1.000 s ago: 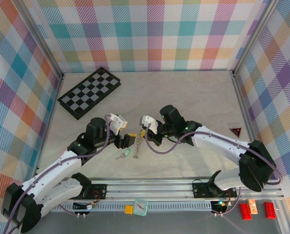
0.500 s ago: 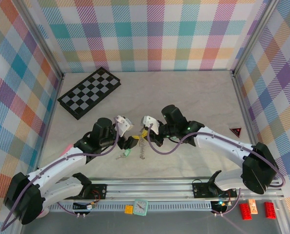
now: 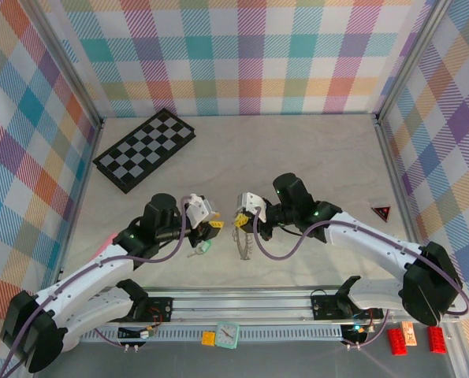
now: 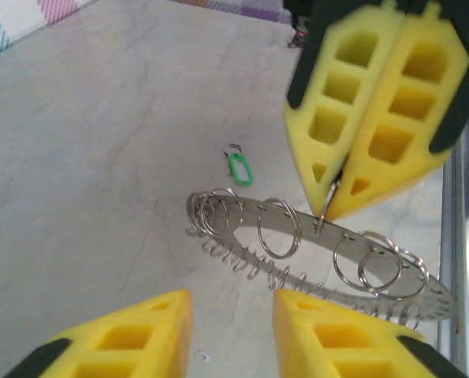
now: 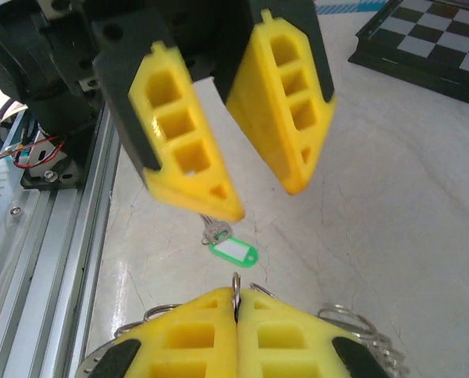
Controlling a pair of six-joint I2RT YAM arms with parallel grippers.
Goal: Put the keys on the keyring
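Pinching the keyring by one of its small split rings, the right gripper (image 4: 329, 206) had its yellow pads pressed together on the metal and held the ring clear of the table (image 3: 313, 157), tilted, with small split rings hanging from it. The left gripper (image 5: 262, 197) faced it from just beside, jaws apart with nothing between them. The keys (image 5: 232, 250), with their mint-green tag, lay on the table below the two grippers.

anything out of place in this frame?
Nothing damaged or spilled. One oddity: a green-tagged key lies loose on the table, off the keyring, which the right gripper pinches by one of its small split rings, tilted. The left gripper is open and empty.
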